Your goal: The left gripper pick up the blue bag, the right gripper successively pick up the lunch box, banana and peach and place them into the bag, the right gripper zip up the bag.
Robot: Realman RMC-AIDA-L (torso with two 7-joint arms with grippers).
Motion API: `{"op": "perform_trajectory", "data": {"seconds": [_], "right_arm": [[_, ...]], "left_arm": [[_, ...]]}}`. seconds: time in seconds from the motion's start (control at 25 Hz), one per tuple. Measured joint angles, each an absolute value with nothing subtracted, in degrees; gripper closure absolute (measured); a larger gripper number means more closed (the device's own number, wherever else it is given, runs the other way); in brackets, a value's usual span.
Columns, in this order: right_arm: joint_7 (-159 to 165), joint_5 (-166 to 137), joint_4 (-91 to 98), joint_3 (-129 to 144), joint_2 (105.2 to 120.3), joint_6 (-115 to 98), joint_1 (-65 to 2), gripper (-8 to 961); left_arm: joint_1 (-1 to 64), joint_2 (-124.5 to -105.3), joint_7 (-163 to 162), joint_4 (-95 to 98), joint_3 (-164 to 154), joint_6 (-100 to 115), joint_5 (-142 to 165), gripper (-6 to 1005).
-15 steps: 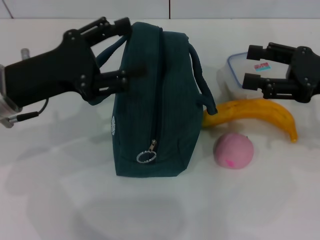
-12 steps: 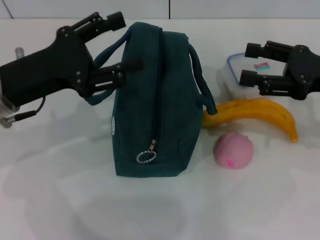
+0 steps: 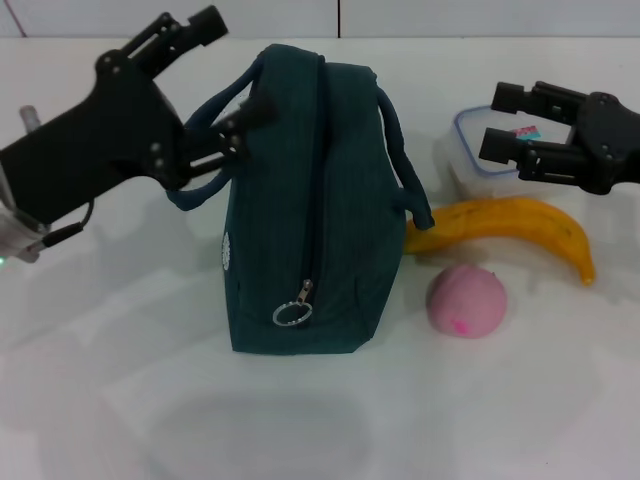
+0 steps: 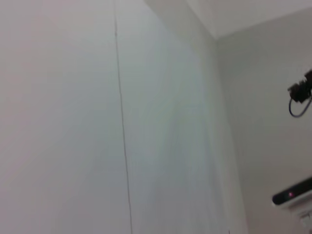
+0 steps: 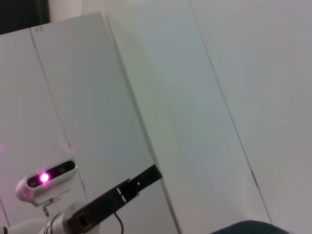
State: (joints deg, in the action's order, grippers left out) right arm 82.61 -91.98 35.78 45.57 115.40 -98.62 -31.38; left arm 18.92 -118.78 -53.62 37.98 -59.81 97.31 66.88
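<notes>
Left gripper [image 3: 232, 75] up at the bag's [image 3: 300, 220] near handle [image 3: 205, 125], jaws spread wide, one finger high above the loop, the other poking in at the strap by the bag's top edge. Holding nothing yet, by the look of it. Best bet for this step: get the loop properly between the two fingers before closing, then lift straight so the bag stays upright and the top faces up for loading. Worth minding the lower finger, which seems to press on the fabric and could tip the bag over.

Bag upright on the table [image 3: 120, 400], zip run down its near side with the ring pull [image 3: 291, 314] low; whether the top is open, impossible to say from here, and nothing visible inside.

Right gripper [image 3: 495, 123] hovering wide open at the lunch box [image 3: 470, 150], empty. Box lid on, contents not discernible. Banana [image 3: 510, 228] lying just in front of the box, one tip touching the bag's far handle. Peach [image 3: 467, 301] just in front of the banana, beside the bag. All three outside the bag.

Wrist views showing mostly walls.
</notes>
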Motion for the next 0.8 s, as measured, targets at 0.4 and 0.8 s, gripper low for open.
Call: {"op": "perform_trajectory", "data": {"seconds": [0.4,0.8], "right_arm": [[81.6,-91.9,34.7,46.0,115.6,-98.6,-31.3,115],[77.9,-91.8,34.8,46.0,115.18,-101.2,-30.7,114]], "left_arm": [[18.9,-119.01,-51.5,38.4,-60.1,96.3,67.4,112],[19.4,-117.91,-64.3,47.0,-60.1,91.4,72.0,114]]}}
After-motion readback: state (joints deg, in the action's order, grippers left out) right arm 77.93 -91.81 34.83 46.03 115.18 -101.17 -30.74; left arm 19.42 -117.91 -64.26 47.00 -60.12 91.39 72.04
